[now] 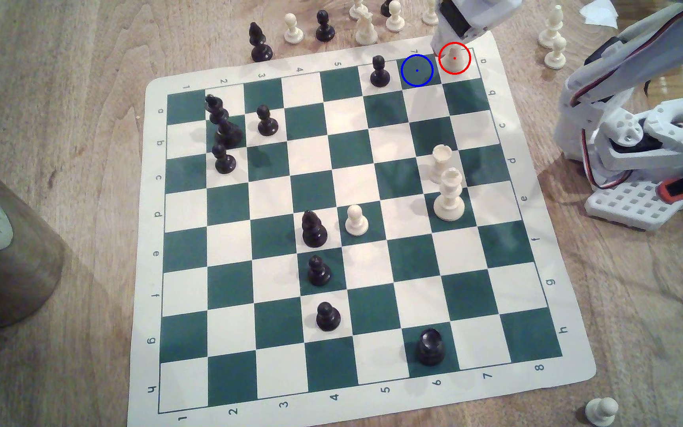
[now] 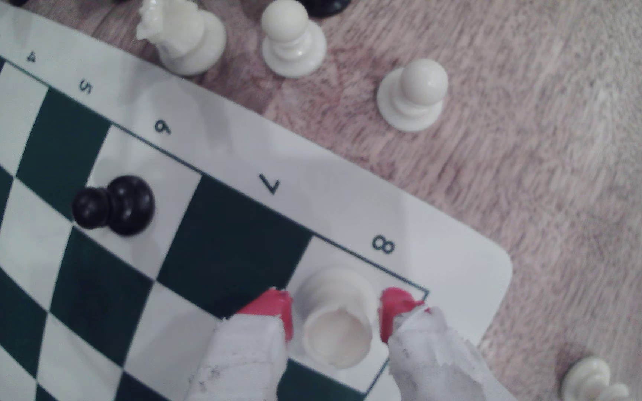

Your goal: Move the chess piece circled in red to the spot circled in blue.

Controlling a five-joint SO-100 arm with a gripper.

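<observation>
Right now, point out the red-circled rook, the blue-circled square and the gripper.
Red-circled rook (image 2: 337, 327), wrist view: its hollow top.
Blue-circled square (image 1: 417, 70), exterior view: its centre dot.
Gripper (image 2: 335, 314), wrist view: midway between the red fingertips.

Wooden table (image 1: 64, 82) carries green-and-cream chess mat (image 1: 570, 361), its corner under the gripper (image 2: 337, 318). Spare cream pawns (image 2: 414, 94) and black pieces (image 1: 260, 43) stand on bare wood just beyond it.

The cream-white rook (image 2: 337, 331) stands upright on the cream corner square, between the red-tipped fingers (image 2: 273, 310), a thin gap on each side. The blue-ringed dark green square (image 1: 416, 70) lies bare just beside one finger.
</observation>
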